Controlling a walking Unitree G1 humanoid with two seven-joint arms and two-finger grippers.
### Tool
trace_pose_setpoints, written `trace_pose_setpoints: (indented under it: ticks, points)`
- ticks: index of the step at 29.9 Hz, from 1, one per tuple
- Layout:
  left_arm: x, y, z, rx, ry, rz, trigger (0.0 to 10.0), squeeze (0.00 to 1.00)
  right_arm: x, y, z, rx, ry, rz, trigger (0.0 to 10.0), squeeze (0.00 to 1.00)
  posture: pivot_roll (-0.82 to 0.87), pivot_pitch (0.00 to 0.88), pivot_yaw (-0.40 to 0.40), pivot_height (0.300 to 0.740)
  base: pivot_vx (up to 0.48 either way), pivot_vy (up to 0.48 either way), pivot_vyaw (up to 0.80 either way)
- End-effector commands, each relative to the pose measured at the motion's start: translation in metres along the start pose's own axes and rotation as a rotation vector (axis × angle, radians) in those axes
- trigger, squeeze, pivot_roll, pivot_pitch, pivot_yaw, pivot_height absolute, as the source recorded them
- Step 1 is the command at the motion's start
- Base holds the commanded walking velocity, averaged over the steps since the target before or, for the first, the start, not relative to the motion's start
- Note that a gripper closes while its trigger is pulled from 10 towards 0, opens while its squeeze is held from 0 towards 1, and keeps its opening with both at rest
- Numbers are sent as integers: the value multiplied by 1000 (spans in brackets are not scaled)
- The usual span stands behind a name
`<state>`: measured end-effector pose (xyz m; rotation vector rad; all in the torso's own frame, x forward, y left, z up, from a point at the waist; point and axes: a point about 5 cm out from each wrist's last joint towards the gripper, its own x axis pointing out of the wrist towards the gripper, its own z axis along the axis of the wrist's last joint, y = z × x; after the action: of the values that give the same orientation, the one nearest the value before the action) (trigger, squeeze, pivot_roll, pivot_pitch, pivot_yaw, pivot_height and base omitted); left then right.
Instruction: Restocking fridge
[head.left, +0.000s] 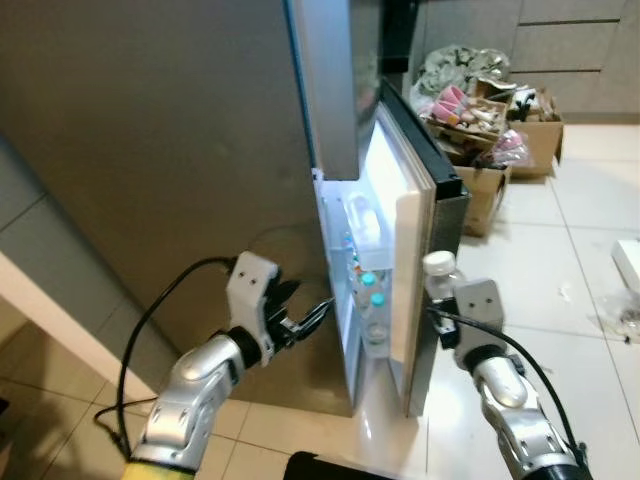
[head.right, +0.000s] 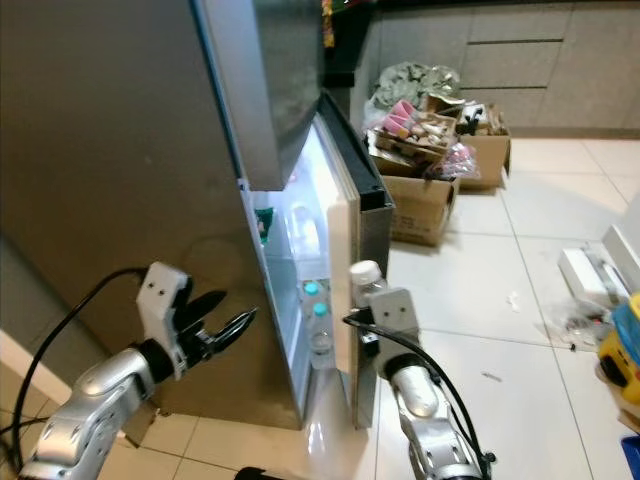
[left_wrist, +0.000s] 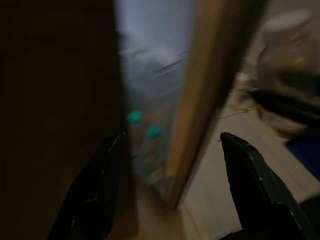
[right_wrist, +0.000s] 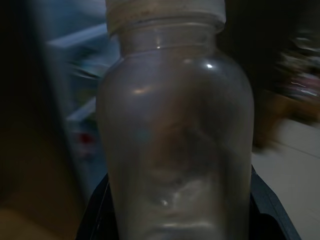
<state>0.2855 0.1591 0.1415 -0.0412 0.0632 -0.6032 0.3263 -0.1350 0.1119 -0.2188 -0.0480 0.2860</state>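
A tall grey fridge (head.left: 170, 150) stands before me with its lower door (head.left: 412, 250) ajar and the inside lit. Bottles with teal caps (head.left: 372, 285) stand in the gap, also seen blurred as teal caps (left_wrist: 141, 125) in the left wrist view. My left gripper (head.left: 312, 310) is open, held in front of the fridge body just left of the gap, with nothing between its fingers (left_wrist: 100, 185). My right gripper (head.left: 442, 308) is shut on a clear bottle with a white cap (head.left: 439, 270), upright just right of the door's outer edge. The clear bottle (right_wrist: 175, 140) looks empty.
Cardboard boxes (head.left: 495, 135) heaped with clutter stand on the tiled floor behind the fridge door. White packaging (head.right: 590, 275) and a yellow and blue item (head.right: 625, 350) lie at the right. A black cable (head.left: 150, 310) loops from my left arm. A white ledge (head.left: 40, 300) runs at the left.
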Motion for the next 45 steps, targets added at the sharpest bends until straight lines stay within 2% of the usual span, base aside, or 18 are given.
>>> trace_pose_setpoints:
  ticks: [1, 7, 10, 16, 22, 27, 28, 30, 32, 33, 34, 36, 37, 38, 39, 40, 42, 45]
  points:
    - [-15, 11, -1, 33, 40, 73, 10000, 0, 3, 14, -1, 7, 18, 92, 10000, 0, -36, 118, 73, 710, 0, 0, 0]
    - [-29, 16, -8, 36, 83, 140, 10000, 0, 17, 18, 17, -12, -29, 150, 10000, 0, -39, 118, 72, 710, 0, 0, 0]
    - [-40, 23, -11, 63, 133, 248, 10000, 0, 44, -2, 41, -32, -64, 91, 10000, 0, -31, 120, 77, 710, 0, 0, 0]
    - [-49, 34, -8, 89, 141, 349, 10000, 0, 64, -25, 67, -119, -98, 79, 10000, 0, -31, 120, 77, 710, 0, 0, 0]
    - [-55, 40, -1, 93, 125, 401, 10000, 0, 71, -44, 82, -122, -94, 72, 10000, 0, 17, 130, 72, 710, 0, 0, 0]
    - [-56, 40, 0, 92, 123, 410, 10000, 0, 73, -49, 82, -94, -77, 57, 10000, 0, 27, 133, 70, 710, 0, 0, 0]
    - [-57, 39, 0, 92, 123, 421, 10000, 0, 72, -59, 79, -65, -53, 11, 10000, 0, 32, 134, 73, 710, 0, 0, 0]
    - [-57, 39, 0, 92, 123, 421, 10000, 0, 72, -59, 79, -65, -53, 11, 10000, 0, 32, 134, 73, 710, 0, 0, 0]
    - [-58, 39, 0, 91, 125, 426, 10000, 0, 68, -78, 74, -70, -22, -90, 10000, 0, 24, 136, 76, 710, 0, 0, 0]
    - [-58, 39, 0, 91, 125, 426, 10000, 0, 68, -78, 74, -70, -22, -90, 10000, 0, 24, 136, 76, 710, 0, 0, 0]
    - [-58, 39, 0, 91, 126, 425, 10000, 0, 64, -91, 72, -82, -9, -159, 10000, 0, 23, 136, 76, 710, 0, 0, 0]
    - [-57, 40, 1, 90, 126, 426, 10000, 0, 43, -137, 69, -119, 17, -335, 10000, 0, 17, 137, 76, 710, 0, 0, 0]
    - [-57, 40, 1, 90, 126, 426, 10000, 0, 43, -137, 69, -119, 17, -335, 10000, 0, 17, 137, 76, 710, 0, 0, 0]
    - [-57, 40, 1, 89, 127, 427, 10000, 0, 31, -160, 69, -138, 26, -411, 10000, 0, 15, 138, 76, 710, 0, 0, 0]
    - [-57, 40, 1, 89, 127, 427, 10000, 0, 31, -160, 69, -138, 26, -411, 10000, 0, 15, 138, 76, 710, 0, 0, 0]
    - [-58, 41, 0, 86, 128, 430, 10000, 0, 6, -197, 71, -199, 45, -530, 10000, 0, 7, 140, 74, 710, 0, 0, 0]
    - [-59, 41, -2, 80, 134, 433, 10000, 0, -37, -248, 80, -316, 80, -711, 10000, 0, -2, 141, 73, 710, 0, 0, 0]
    - [-59, 41, -3, 75, 137, 432, 10000, 0, -69, -277, 88, -336, 86, -848, 10000, 0, -7, 141, 73, 710, 0, 0, 0]
